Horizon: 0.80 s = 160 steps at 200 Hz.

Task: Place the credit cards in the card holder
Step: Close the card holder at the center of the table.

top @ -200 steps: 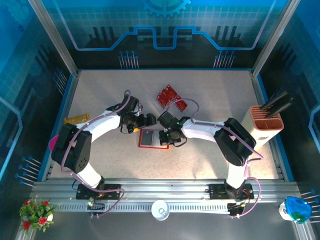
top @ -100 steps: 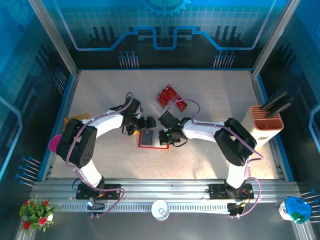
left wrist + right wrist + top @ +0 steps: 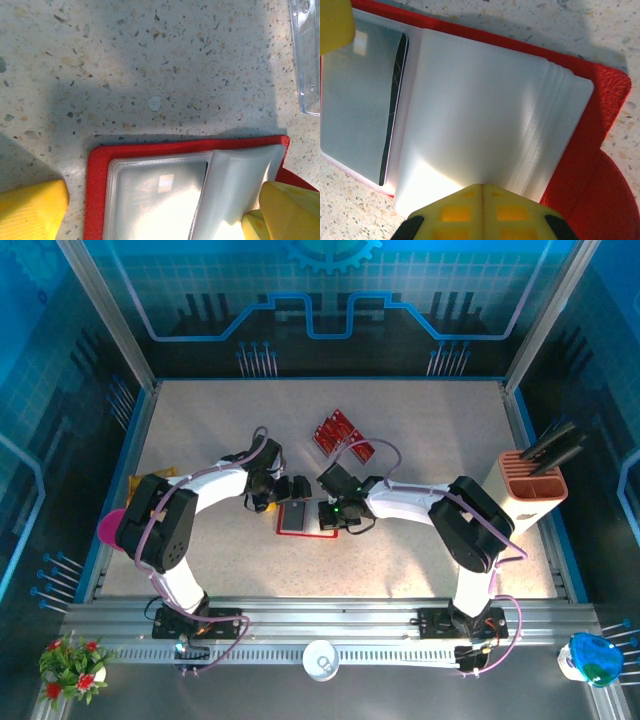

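The red card holder (image 3: 296,519) lies open mid-table, pale clear pockets up. My left gripper (image 3: 290,488) hovers at its far edge, open, one yellow fingertip (image 3: 31,210) off the holder's corner and the other over the pocket pages; the red cover (image 3: 95,190) lies between them. My right gripper (image 3: 481,210) is shut, tips together and pressed onto the stack of pale pages (image 3: 480,110) of the holder (image 3: 602,125). A card with a dark band (image 3: 395,100) lies under the clear pocket on the left page. Red credit cards (image 3: 337,430) sit in a clear plastic rack on the table behind the arms.
A salmon-pink box with black items (image 3: 533,490) stands at the right edge. A yellow-orange packet (image 3: 150,478) and a pink disc (image 3: 108,525) lie at the left. A clear plastic piece (image 3: 306,55) lies beyond the holder. A white cup (image 3: 320,658) sits on the front rail.
My left arm has lowered its open gripper toward the holder's far edge. The right gripper has stayed shut on the pages.
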Motion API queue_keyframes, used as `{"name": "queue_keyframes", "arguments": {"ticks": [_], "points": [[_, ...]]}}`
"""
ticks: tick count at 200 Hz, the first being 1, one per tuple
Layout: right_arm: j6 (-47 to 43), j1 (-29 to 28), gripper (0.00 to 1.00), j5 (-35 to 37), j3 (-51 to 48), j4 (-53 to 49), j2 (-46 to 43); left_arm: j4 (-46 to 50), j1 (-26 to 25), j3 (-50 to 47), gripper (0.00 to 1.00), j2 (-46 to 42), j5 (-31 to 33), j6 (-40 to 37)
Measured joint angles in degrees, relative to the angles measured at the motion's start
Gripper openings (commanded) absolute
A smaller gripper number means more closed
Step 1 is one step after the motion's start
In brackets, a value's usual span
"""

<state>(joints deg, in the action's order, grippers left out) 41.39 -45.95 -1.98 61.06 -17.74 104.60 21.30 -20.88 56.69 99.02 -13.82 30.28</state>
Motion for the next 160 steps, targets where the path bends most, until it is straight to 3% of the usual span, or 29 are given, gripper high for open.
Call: {"name": "queue_keyframes", "arguments": {"ticks": [81,160], "points": [[0.0,0.0,0.00,0.0,-0.4,0.6,-0.1,0.0,-0.4,0.1,0.99,-0.1,-0.1,-0.2],[0.0,0.0,0.00,-0.2,-0.6,1.2,-0.1,-2.4,-1.1,0.1,0.99,-0.8,-4.3,0.2]]}}
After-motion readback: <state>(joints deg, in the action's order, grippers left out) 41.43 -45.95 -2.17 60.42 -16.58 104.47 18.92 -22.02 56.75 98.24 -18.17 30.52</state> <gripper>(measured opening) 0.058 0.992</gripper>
